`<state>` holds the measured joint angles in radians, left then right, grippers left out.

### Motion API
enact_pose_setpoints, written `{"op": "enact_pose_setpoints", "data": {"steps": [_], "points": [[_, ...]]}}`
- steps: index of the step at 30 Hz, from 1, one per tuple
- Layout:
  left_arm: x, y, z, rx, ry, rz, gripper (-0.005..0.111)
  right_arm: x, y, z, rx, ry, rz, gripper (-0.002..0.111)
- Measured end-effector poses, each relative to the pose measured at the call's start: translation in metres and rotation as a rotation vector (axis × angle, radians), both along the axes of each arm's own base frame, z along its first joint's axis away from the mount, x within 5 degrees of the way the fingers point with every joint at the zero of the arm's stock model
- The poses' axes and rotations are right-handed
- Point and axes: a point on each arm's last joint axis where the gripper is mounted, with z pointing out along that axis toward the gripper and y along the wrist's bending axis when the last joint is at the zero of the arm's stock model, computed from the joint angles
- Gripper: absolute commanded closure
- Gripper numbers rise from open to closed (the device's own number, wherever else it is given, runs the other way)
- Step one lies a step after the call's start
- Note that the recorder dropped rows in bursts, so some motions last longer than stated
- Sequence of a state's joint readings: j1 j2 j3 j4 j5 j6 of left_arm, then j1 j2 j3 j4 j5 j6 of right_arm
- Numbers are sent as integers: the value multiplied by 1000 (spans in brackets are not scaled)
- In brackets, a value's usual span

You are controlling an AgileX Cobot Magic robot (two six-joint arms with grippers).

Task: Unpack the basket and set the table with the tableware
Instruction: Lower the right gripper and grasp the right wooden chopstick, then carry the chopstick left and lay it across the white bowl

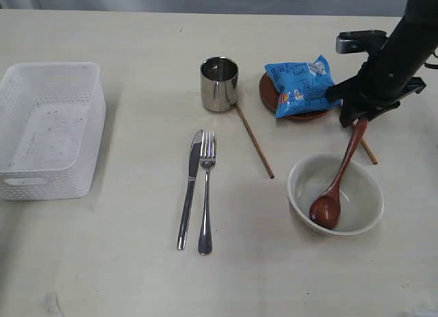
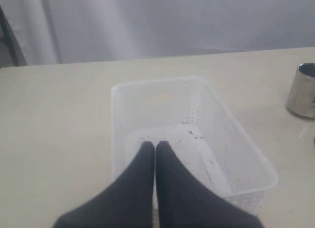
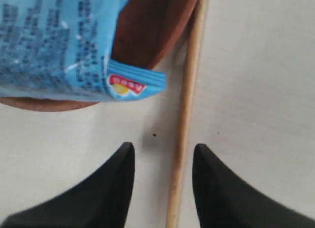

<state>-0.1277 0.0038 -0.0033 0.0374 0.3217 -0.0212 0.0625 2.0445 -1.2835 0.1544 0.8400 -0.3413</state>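
The white basket (image 1: 89, 159) stands empty at the left of the table (image 1: 123, 262). My left gripper (image 2: 155, 145) hangs shut in front of the basket (image 2: 162, 82), holding nothing. A steel cup (image 1: 219, 84), knife (image 1: 190, 187), fork (image 1: 206, 194) and one chopstick (image 1: 254, 140) lie mid-table. The dark wooden spoon (image 1: 339, 183) leans in the off-white bowl (image 1: 301, 170). My right gripper (image 1: 352, 118) is open just beside the brown plate (image 1: 268, 91). The second chopstick (image 3: 186, 114) lies on the table between the right gripper (image 3: 162, 146)'s fingers, untouched, and runs past the plate (image 3: 152, 36).
A blue snack bag (image 1: 301, 84) lies on the brown plate, and its corner (image 3: 135, 82) overhangs the rim close to my right fingers. The cup (image 2: 302, 90) stands off to one side of the basket. The table's far edge runs along the back.
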Motion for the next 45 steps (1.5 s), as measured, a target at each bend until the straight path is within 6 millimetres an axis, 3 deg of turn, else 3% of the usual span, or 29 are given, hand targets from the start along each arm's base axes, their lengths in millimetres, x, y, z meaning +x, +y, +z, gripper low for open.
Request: {"op": "enact_pose_setpoints", "data": {"steps": [5, 12, 26, 33, 40, 43, 45], "points": [[0, 0, 0, 0, 0, 0, 106, 0, -3, -10, -32, 24, 21, 73], [0, 0, 0, 0, 0, 0, 106, 1, -3, -14, -41, 41, 29, 108], [0, 0, 0, 0, 0, 0, 106, -4, -14, -9, -159, 78, -34, 109], [0, 0, 0, 0, 0, 0, 106, -13, -28, 27, -313, 64, -124, 109], [0, 0, 0, 0, 0, 0, 106, -30, -28, 73, -291, 54, -189, 109], [0, 0, 0, 0, 0, 0, 106, -61, -18, 114, -150, 2, -234, 109], [0, 0, 0, 0, 0, 0, 106, -88, -11, 127, -46, -8, -240, 109]]}}
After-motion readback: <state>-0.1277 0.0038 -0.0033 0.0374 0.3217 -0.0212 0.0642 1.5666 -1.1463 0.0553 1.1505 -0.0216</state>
